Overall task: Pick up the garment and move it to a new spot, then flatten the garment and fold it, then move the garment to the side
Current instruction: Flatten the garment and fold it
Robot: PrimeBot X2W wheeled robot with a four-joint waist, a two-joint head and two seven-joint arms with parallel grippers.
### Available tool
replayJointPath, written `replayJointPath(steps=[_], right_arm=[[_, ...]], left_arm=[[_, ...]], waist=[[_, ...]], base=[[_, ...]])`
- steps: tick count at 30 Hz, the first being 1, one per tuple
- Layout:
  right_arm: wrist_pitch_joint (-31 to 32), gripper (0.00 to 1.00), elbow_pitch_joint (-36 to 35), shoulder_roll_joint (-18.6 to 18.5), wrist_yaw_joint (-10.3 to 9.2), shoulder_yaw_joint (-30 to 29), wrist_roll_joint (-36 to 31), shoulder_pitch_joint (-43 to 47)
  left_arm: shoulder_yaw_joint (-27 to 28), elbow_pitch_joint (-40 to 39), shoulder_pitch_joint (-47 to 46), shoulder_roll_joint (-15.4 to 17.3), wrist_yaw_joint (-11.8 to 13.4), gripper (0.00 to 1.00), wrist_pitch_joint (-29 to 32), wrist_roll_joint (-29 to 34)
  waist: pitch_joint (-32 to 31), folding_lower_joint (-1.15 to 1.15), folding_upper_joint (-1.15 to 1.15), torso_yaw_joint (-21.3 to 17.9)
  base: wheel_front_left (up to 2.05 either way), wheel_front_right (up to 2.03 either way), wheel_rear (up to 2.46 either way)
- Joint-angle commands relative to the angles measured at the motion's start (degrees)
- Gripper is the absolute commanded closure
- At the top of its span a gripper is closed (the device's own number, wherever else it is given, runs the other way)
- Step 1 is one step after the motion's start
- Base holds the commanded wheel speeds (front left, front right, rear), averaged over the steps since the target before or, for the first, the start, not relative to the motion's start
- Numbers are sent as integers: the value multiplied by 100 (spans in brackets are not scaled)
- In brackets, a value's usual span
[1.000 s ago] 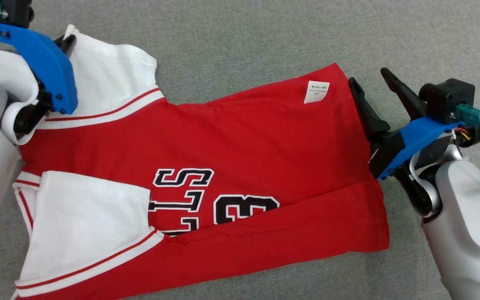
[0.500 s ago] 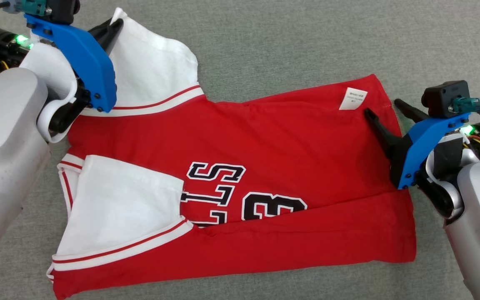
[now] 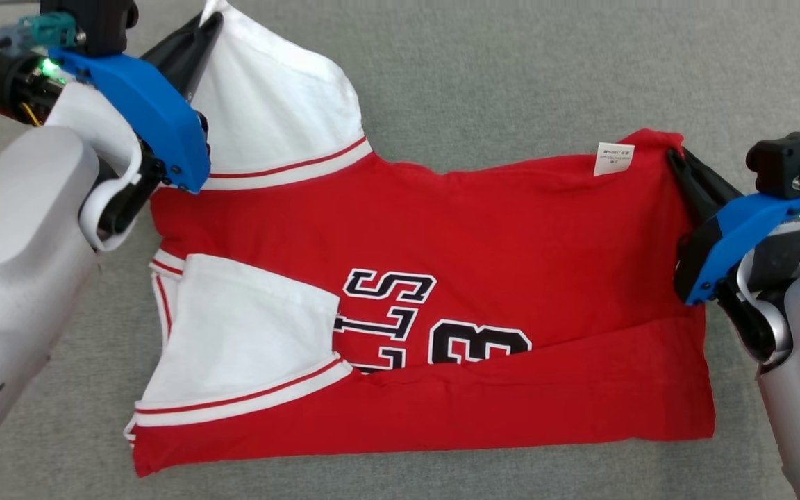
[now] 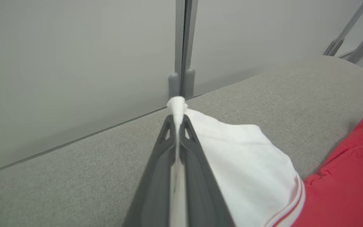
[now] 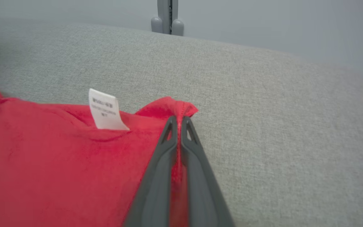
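garment (image 3: pixel 483 264) long axis runs left-right: left claw (image 3: pixel 207 28) clenched on white sleeve (image 3: pixel 275 104) upper left, right claw (image 3: pixel 674 158) clenched on hem corner (image 3: pixel 657 139) upper right, rest lies below both.

Red-bodied garment (image 3: pixel 511 250); white sleeves edged with a thin red stripe; black lettering outlined in white. White label (image 3: pixel 613 158), tiny dark print. Grey surface (image 3: pixel 511 69), fine woven fleck. Dark grey left gripper (image 3: pixel 214 19) and right gripper (image 3: pixel 672 156), bright blue housings behind. Pale silver-grey left forearm (image 3: pixel 11 208).
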Motion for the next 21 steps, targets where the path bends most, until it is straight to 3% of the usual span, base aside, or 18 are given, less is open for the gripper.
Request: replayJointPath(steps=[1, 9, 14, 21], right_arm=[[-65, 100, 43, 30, 3, -25, -45, 85], [-650, 100, 363, 157, 3, -256, -108, 527], [-1038, 100, 360, 293, 3, -440, -68, 921], [-1392, 100, 208, 460, 3, -625, -52, 1578]], left_arm=[[1, -33, 108, 17, -3, 100, -94, -43], [-102, -738, 820, 192, 55, 100, -788, -73], [-128, -1549, 1480, 481, 406, 100, -1056, -75], [-116, -2826, 2633, 1037, 1134, 100, -1289, -174]], waist=[[-62, 0, 0, 10], [-563, 0, 0, 306], [-826, 0, 0, 439], [-1108, 0, 0, 537]], base=[[0, 0, 0], [0, 0, 0], [0, 0, 0], [0, 0, 0]])
